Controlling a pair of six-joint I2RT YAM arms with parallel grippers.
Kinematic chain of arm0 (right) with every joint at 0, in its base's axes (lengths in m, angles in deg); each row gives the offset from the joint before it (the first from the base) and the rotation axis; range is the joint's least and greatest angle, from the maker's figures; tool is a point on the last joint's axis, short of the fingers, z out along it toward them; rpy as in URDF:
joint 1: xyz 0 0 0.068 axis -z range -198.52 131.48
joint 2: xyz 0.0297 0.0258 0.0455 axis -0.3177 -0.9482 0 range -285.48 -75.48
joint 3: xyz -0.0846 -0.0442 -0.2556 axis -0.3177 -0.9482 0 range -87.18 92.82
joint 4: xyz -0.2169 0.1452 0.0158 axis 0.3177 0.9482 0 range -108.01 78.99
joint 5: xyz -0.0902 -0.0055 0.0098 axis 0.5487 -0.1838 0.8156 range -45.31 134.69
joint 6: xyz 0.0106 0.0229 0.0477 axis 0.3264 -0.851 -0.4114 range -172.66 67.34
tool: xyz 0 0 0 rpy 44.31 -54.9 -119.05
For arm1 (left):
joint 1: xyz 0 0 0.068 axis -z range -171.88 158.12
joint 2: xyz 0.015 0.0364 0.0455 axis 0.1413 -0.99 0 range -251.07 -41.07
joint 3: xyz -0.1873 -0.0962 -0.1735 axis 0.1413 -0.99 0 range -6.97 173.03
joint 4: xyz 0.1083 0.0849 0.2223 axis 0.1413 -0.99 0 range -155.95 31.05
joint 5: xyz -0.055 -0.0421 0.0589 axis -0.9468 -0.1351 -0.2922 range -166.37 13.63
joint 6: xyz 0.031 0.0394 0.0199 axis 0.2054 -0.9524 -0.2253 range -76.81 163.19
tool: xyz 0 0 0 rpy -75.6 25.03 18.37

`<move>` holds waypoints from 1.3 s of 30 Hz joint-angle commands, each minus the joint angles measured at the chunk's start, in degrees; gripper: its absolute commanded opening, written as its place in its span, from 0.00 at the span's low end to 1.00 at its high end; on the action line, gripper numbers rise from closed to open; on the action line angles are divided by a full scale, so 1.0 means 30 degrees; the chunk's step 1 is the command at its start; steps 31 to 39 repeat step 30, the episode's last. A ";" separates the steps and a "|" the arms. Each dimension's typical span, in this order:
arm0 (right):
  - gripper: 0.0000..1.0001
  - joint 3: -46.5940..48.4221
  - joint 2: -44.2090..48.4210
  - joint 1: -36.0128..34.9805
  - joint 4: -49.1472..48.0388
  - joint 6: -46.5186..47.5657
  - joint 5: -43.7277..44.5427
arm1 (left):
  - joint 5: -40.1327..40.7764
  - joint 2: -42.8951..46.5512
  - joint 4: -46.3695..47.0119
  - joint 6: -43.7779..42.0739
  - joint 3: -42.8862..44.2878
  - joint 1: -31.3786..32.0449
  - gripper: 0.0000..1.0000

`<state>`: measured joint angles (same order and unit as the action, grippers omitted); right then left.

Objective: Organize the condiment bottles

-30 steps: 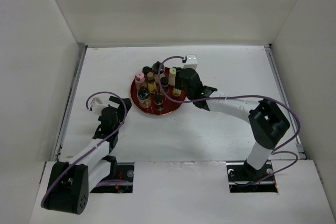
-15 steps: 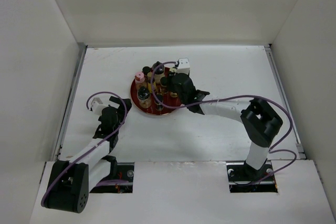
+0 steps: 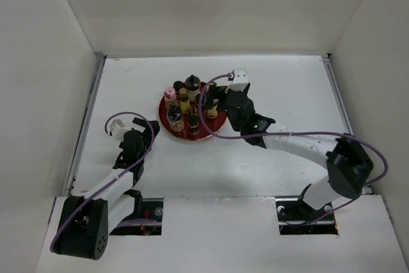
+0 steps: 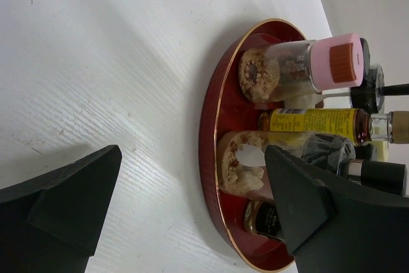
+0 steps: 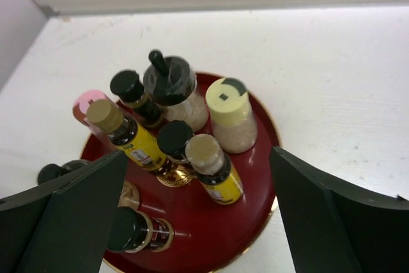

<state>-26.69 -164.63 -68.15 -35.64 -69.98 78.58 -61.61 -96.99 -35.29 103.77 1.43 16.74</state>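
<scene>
The condiment bottles (image 5: 174,139), small glass ones with black, tan, cream and pink caps, all stand bunched on the large round red tray with a gold rim (image 5: 198,225). The tray sits on the white table (image 5: 332,62), just above the middle of the overhead view.

The right jaws are spread as wide as they go and hold nothing. In the right wrist view the two dark fingers frame the lower left and lower right corners, and the cluster lies straight ahead between and beyond them. Nearest the gap are a tan-capped yellow bottle (image 5: 216,174) and, just behind it to the upper right, a cream-capped jar of pale powder (image 5: 231,119). Both look upright, so their long axes run up from the tray floor and the jaws would need to close across the body from the side. Neighbours stand close on the left of the frame, leaving little room for the left finger.

The right arm (image 3: 294,144) is clearly the nearer one, with its wrist at the tray's right rim. The left arm (image 3: 118,180) rests well apart at the lower left of the overhead view. The left jaws are also wide open and empty, and they face the tray's left rim.

A second ago the right wrist hung over the tray's right half with the jaws nearly closed. It has since drawn back to the rim, its elbow has swung toward the lower right of the frame, and the jaws have opened. The left arm has not moved.
</scene>
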 commanded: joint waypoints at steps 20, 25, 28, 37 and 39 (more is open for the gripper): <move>1.00 -1.1488 1.2692 0.2904 0.0604 -0.3015 0.4173 | 0.1026 0.1881 -0.4370 -0.0621 0.2267 -0.1132 1.00; 1.00 -1.1521 1.2342 0.3110 0.0749 -0.3279 0.3822 | 0.1289 0.2352 -0.4663 -0.0855 0.2675 -0.0956 1.00; 1.00 -1.1549 1.2399 0.3110 0.0691 -0.3308 0.3645 | 0.1494 0.2205 -0.5044 -0.1323 0.3116 -0.0752 1.00; 1.00 -1.1608 1.2371 0.3139 0.0573 -0.3396 0.3645 | 0.1524 0.2292 -0.5074 -0.1413 0.3146 -0.0721 1.00; 1.00 -1.1608 1.2371 0.3139 0.0573 -0.3396 0.3645 | 0.1524 0.2292 -0.5074 -0.1413 0.3146 -0.0721 1.00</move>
